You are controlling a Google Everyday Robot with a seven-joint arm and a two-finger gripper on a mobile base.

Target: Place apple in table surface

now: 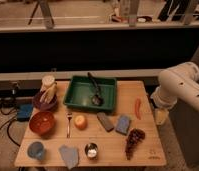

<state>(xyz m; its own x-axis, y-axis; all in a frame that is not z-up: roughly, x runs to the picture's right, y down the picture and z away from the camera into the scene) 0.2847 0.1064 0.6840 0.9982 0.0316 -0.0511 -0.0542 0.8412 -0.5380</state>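
The apple (80, 121) is small, round and orange-yellow. It rests on the light tan wooden table surface (113, 145), left of centre and just in front of the green tray (78, 95). My white arm (179, 82) comes in from the right. Its gripper (161, 116) hangs off the table's right edge, well to the right of the apple and apart from it. Nothing shows in the gripper.
A dark ladle (95, 91) lies in the tray. Around the apple are a reddish-brown bowl (42, 123), a fork (69, 124), a purple bowl with bananas (46, 96), grey (105, 121) and blue (123, 125) sponges, a red chili (138, 107), dark grapes (134, 140), a metal cup (91, 150), a cloth (69, 156) and a blue cup (36, 150).
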